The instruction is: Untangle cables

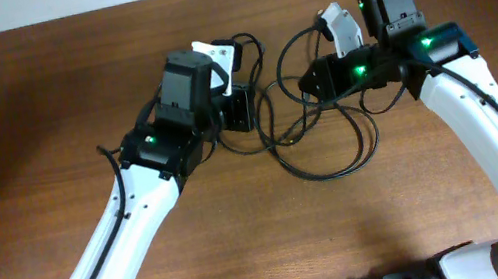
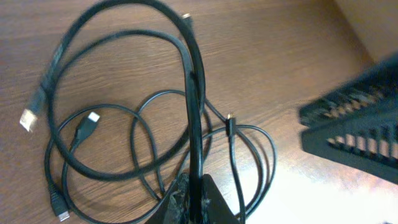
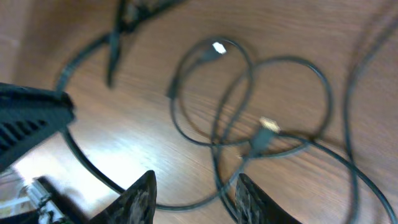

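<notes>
Several thin black cables [image 1: 314,134] lie in overlapping loops on the wooden table between the two arms. My left gripper [image 1: 236,111] is shut on a thick black cable [image 2: 194,106] that rises from its jaws [image 2: 198,198] and arcs over the other loops; silver-tipped plugs [image 2: 28,118] lie at the left. My right gripper [image 1: 315,78] is open and empty, its fingers [image 3: 194,186] hovering above cable loops [image 3: 249,124] with a silver plug [image 3: 218,48].
The left arm's gripper shows as a black ribbed shape [image 3: 28,124] at the left of the right wrist view; the right gripper [image 2: 360,124] shows at the right of the left wrist view. Bare wooden table [image 1: 17,148] lies all around.
</notes>
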